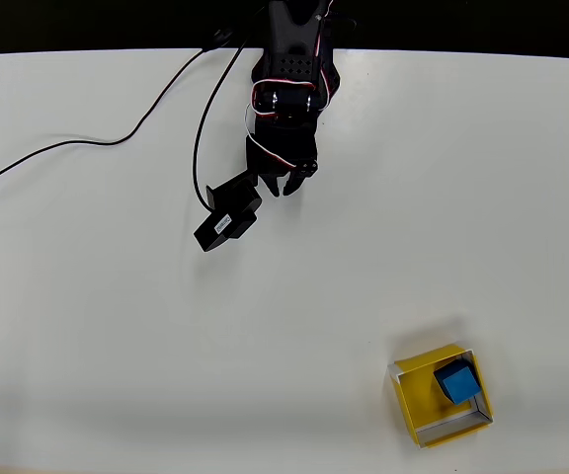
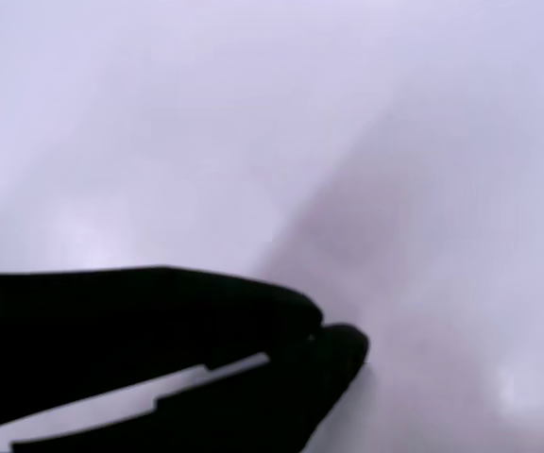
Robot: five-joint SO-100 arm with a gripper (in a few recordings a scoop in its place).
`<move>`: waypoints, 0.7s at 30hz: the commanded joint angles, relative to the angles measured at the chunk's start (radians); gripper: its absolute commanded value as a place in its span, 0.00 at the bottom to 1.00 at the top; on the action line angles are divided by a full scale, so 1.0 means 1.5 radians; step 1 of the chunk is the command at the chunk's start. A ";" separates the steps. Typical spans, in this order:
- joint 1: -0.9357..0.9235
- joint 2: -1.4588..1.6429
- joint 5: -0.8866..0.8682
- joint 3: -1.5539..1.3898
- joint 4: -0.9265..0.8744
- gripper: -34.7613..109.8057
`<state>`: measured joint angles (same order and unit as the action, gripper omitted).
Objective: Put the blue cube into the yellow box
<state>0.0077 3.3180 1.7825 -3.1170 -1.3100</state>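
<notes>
From the overhead view I find the cube [image 1: 454, 380] sitting inside the box [image 1: 412, 403], on the yellow floor and up against the corner nearest the picture's right edge. It appears to touch the pale wall there, though I cannot confirm contact. The box rests on the white bench [image 1: 87, 336] in the lower right of the overhead view, turned at a slight angle to the bench edge.

The arm [image 1: 289, 89] enters from the top centre of the same view and reaches down the picture. The hand [image 1: 286, 183] is well apart from the box, just over the upper middle of the bench. I see its dark fingertips close together with nothing between them. In the wrist view the hand [image 2: 333, 344] shows as a black silhouette at the lower left; the tips meet at their ends, with a thin pale slit further back between the two fingers. I record the hand as pressed together and empty.

The wrist camera [image 1: 227, 221], a black block, juts out beside the hand toward the lower left of the overhead view. Two dark cables [image 1: 117, 138] trail from the arm across the upper left of the bench. Beyond the fingers, the wrist view gives a blurred pale surface with a soft grey shadow.
</notes>
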 commanded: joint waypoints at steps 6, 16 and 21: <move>-0.002 0.016 -0.124 -0.018 -0.032 0.24; -0.001 0.015 -0.164 -0.018 -0.026 0.24; -0.001 0.015 -0.164 -0.018 -0.026 0.24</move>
<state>0.0077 3.3180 1.5401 -3.1170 -1.3422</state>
